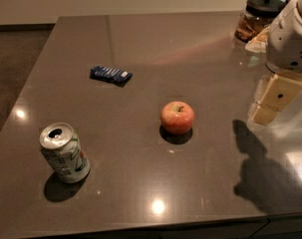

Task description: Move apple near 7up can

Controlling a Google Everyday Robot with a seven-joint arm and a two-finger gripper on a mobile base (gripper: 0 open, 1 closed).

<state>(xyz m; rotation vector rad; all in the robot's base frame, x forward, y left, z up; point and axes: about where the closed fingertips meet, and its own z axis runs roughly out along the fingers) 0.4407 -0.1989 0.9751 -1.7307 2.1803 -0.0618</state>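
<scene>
The red-orange apple (177, 117) sits upright near the middle of the dark grey table (140, 54), stem up. The dented white and green 7up can (64, 153) stands at the front left, its silver top tilted toward me, well apart from the apple. My gripper (270, 102) hangs at the right edge of the view, above the table and to the right of the apple, touching neither. Its cream fingers (279, 93) point down and left from the white wrist housing.
A flat blue packet (110, 74) lies left of centre, behind the apple. A glass jar with a black lid (256, 18) stands at the back right. The table's left edge meets dark floor; the front edge is close below the can.
</scene>
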